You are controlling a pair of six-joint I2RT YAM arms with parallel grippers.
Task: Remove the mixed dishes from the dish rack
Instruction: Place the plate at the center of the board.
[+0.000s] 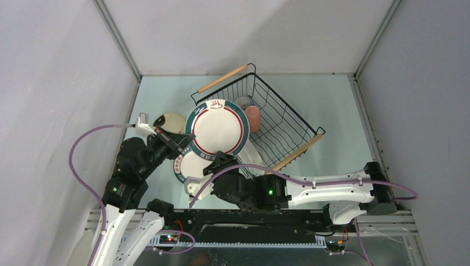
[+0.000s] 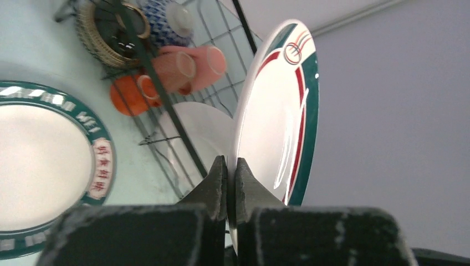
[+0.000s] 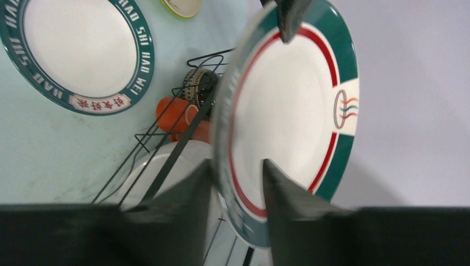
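The green-and-red-rimmed plate (image 1: 217,127) was held roughly flat over the dish rack's (image 1: 296,152) near-left side, left jaws pinching its rim, right jaws spread astride it. A hand-over, seemingly; next the right arm should back off and the left lay it on the bench (image 1: 332,105).

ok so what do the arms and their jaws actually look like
Both arms mix white links with black joint housings. The left arm trails a looping purple cable; the right arm has one too, plus a green light. The jaws are matt black tapering wedges.
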